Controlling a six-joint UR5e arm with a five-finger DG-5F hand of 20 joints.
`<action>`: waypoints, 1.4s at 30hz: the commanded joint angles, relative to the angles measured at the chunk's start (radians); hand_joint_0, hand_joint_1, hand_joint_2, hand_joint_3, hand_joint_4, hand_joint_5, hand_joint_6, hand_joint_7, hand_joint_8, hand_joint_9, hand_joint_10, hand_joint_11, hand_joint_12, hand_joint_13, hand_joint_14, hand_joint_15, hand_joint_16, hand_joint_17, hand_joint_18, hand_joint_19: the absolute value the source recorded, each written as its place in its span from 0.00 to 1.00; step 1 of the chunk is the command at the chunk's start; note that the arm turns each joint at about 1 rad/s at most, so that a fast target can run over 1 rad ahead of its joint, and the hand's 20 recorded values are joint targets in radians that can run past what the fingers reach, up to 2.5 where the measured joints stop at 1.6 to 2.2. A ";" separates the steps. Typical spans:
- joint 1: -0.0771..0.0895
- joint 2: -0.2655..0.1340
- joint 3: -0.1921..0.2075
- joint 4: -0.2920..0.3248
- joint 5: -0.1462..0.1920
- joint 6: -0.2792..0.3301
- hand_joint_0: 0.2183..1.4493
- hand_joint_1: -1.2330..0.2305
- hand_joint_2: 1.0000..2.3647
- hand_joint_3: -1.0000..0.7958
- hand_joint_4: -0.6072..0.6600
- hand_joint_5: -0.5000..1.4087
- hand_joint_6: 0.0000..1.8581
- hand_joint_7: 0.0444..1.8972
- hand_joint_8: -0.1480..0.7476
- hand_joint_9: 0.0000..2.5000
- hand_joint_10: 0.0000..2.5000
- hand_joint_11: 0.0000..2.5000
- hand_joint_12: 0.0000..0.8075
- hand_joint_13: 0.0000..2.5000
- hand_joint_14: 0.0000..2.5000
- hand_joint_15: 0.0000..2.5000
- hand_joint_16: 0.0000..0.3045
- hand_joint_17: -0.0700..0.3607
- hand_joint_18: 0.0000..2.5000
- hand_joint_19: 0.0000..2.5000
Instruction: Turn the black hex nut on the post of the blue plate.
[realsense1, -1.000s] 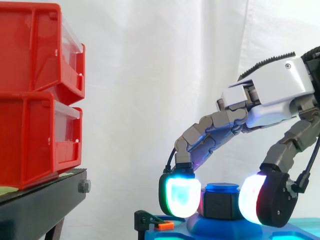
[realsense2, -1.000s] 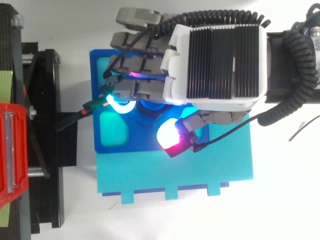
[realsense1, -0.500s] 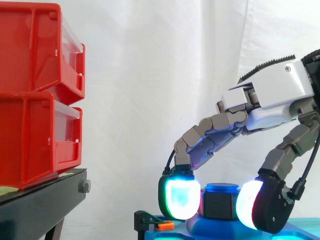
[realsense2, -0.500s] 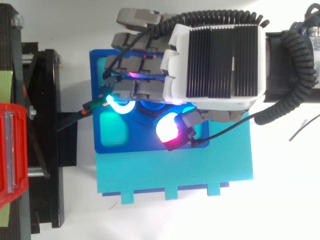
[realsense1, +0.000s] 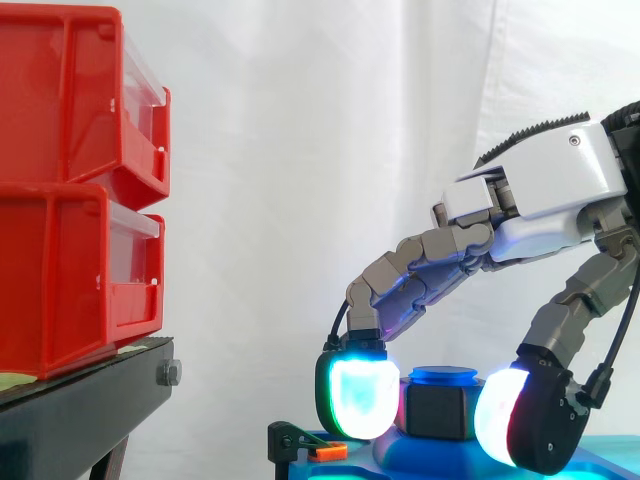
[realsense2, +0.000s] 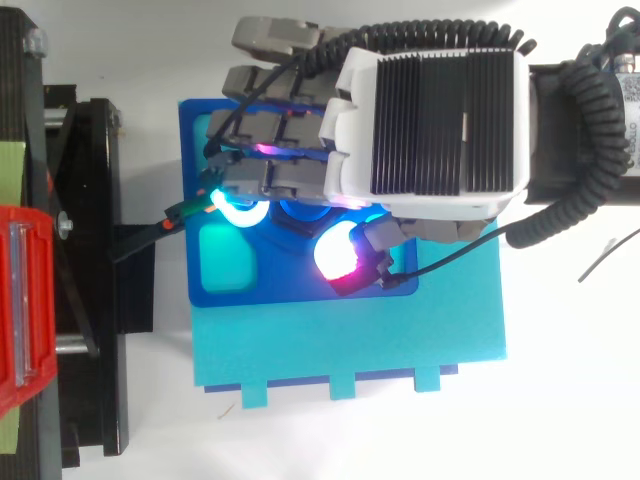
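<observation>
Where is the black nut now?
In the side view the black hex nut sits low right on the post of the blue plate, pinched between the hand's glowing pads.

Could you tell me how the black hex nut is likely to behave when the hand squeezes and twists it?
The black hex nut looks rigid, so it probably won't deform between the pads. Its flat faces should give the hand purchase, though it might slip. Seated on the post, it should turn rather than tip.
</observation>
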 joint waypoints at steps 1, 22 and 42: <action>0.001 0.000 0.000 0.000 0.000 0.000 0.31 0.27 0.00 0.30 0.55 0.14 0.27 0.51 0.38 0.15 0.00 0.03 0.39 0.15 0.00 0.01 0.13 0.37 0.06 0.00; -0.001 0.000 0.000 0.000 0.000 0.000 0.31 0.28 0.00 0.33 0.56 0.15 0.27 0.59 0.39 0.16 0.00 0.04 0.39 0.16 0.00 0.01 0.12 0.36 0.06 0.00; -0.001 0.000 0.000 0.009 0.000 0.002 0.29 0.29 0.00 0.31 0.58 0.15 0.27 0.56 0.40 0.16 0.00 0.04 0.40 0.16 0.00 0.01 0.12 0.36 0.07 0.00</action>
